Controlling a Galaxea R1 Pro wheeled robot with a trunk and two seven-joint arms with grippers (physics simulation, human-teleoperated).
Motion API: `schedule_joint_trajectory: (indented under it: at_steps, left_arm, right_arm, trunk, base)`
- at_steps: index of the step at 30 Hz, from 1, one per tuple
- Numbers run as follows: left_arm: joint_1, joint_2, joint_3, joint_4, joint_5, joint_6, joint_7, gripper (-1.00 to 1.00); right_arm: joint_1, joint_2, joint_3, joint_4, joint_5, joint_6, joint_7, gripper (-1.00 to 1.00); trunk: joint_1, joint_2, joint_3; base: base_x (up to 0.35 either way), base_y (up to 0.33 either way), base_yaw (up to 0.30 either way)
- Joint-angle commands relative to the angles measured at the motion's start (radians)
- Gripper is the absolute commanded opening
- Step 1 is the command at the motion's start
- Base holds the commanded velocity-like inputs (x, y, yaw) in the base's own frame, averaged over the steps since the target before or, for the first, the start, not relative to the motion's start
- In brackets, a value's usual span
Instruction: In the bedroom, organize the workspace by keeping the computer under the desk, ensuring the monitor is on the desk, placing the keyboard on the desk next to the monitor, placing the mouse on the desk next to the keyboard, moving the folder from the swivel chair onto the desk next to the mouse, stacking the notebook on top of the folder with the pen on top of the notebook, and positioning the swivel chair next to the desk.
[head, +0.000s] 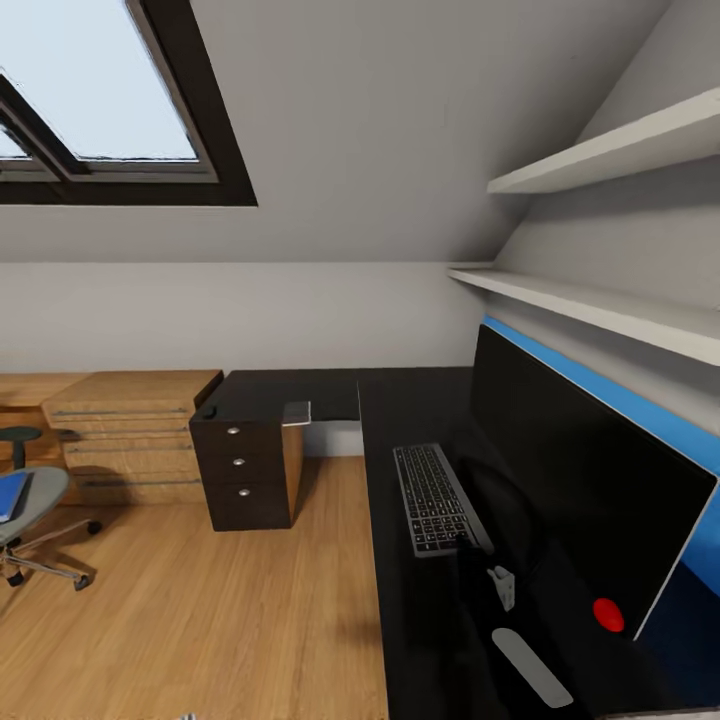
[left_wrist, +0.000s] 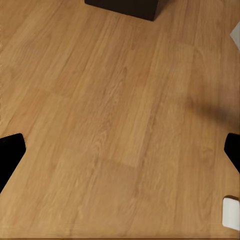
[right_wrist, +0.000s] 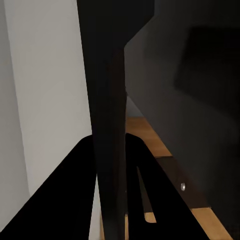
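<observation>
Head view: monitor (head: 585, 500) stood on the surface (head: 420, 400), keyboard (head: 435, 497) just beside it; folder (head: 12, 495) lay on the swivel chair (head: 30, 510), well apart. Left wrist view: left tool (left_wrist: 122, 150) spread over floor (left_wrist: 110, 110). Right wrist view: right tool's state, I could not tell. I judged fetching the folder next, which called for driving toward the chair.

Matte black, blunt fingers (left_wrist: 11, 157) on the left gripper (left_wrist: 122, 156), small white block beside one. Right gripper (right_wrist: 112, 150) black too: broad, flat, wedge-shaped fingers (right_wrist: 60, 200).
</observation>
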Motion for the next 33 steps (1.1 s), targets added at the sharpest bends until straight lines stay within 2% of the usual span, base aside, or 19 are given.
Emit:
schedule_joint_trajectory:
  at_steps: [1, 12, 21, 26, 33]
  left_arm:
    - [0.0, 0.001, -0.003, -0.002, 0.009, -0.002, 0.005, 1.0]
    - [0.0, 0.001, -0.003, -0.001, 0.009, -0.002, 0.005, 1.0]
    - [0.0, 0.002, -0.003, -0.001, 0.009, -0.003, 0.003, 1.0]
    - [0.0, 0.002, -0.004, 0.0, 0.007, -0.005, -0.001, 1.0]
    - [0.0, 0.003, -0.004, 0.001, 0.006, -0.005, -0.002, 1.0]
  right_arm:
    - [-0.001, -0.002, 0.008, 0.0, -0.012, -0.007, 0.01, -1.0]
    - [-0.001, -0.003, 0.008, 0.002, -0.012, -0.007, 0.01, -1.0]
    - [-0.001, 0.001, 0.005, 0.003, -0.013, -0.014, 0.009, -1.0]
    - [-0.001, 0.001, -0.013, 0.003, -0.013, -0.015, 0.008, -1.0]
    - [-0.001, 0.002, -0.026, 0.004, -0.013, -0.014, 0.007, -1.0]
  trunk:
    - [0.004, -0.008, -0.004]
    - [0.046, -0.085, -0.039]
    - [0.046, -0.085, -0.039]
    - [0.046, -0.085, -0.039]
    - [0.046, -0.085, -0.039]
  base:
    - [-0.07, 0.0, 0.0]
    - [-0.051, 0.0, 0.0]
    - [-0.047, 0.0, 0.0]
    - [-0.002, -0.002, 0.0]
    - [0.028, -0.146, 0.0]
